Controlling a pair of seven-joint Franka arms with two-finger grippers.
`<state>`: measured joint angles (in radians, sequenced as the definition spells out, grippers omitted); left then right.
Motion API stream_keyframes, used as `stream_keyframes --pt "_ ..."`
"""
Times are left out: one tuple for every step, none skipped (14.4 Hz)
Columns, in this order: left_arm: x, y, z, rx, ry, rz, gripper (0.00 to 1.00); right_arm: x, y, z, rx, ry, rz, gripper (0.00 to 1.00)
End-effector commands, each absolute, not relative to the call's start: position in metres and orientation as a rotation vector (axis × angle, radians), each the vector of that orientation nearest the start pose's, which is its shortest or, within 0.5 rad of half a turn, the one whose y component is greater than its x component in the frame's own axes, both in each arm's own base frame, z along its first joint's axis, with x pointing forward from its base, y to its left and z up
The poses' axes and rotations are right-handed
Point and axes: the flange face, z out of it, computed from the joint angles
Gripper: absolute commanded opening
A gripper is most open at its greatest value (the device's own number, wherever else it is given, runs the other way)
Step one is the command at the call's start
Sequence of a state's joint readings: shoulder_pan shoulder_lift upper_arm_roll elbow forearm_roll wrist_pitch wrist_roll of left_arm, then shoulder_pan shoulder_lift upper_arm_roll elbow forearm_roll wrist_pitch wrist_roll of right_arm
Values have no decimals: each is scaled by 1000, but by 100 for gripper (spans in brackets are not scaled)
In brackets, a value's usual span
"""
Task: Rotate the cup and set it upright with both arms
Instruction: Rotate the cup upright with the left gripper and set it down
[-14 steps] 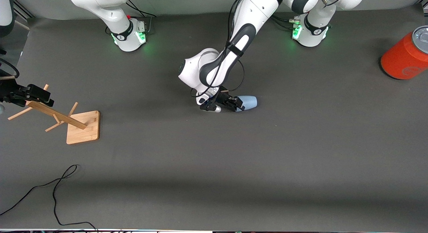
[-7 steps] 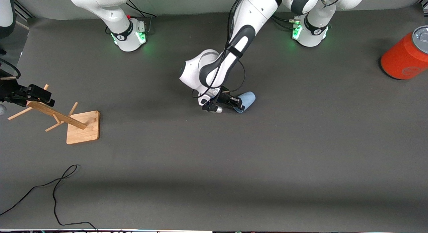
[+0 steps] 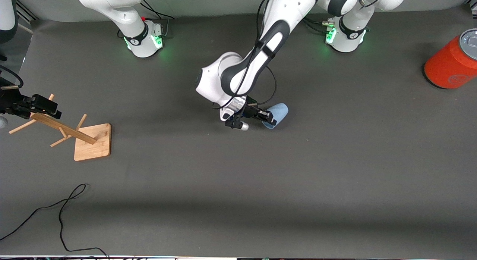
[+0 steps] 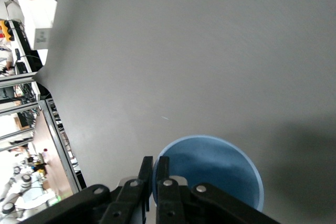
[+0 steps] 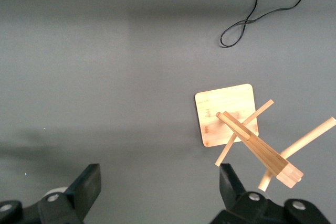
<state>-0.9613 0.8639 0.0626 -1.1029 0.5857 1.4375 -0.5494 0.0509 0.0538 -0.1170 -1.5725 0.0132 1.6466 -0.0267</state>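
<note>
Light-blue and tilted, the cup sits near the middle of the dark grey table, and we see the left gripper clamped on its rim, the cup's closed end pointing toward the left arm's end of the table. In the left wrist view we look straight into the cup's open mouth, and the two black fingers sit nearly together, one inside the wall and one outside, pinching it. We trace the left arm from its green-lit base down to this grasp. The right gripper waits over the right arm's end of the table, above the top of a wooden peg rack; in the right wrist view its fingers stand wide apart with nothing between them, and we see the rack's square base and slanted pegs below. An orange can stands at the left arm's end of the table, well apart from the cup. A black cable loops on the table nearer to the front camera than the rack.
</note>
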Motion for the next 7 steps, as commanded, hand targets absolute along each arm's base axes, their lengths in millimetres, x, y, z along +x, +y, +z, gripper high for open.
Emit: stream_keyframes --pt "525 -504 376 -2454 424 -65 0 573 -31 603 -3138 37 -37 100" --pt "538 -492 404 -2549 376 -70 0 573 -31 603 -3138 37 -37 100" --pt "549 -480 437 -2655 332 -89 0 573 -31 604 -3139 34 -39 100" --pt "559 -463 475 -2767 292 -128 0 573 -31 604 -3139 34 -39 100" --pt "572 -439 513 -2893 228 -168 0 573 -31 604 -3138 34 -42 100" --pt "584 -410 537 -2996 159 -168 0 573 -31 604 -3138 34 -42 100" --pt "594 -380 558 -3084 87 -192 0 573 -31 604 -3138 34 -42 100"
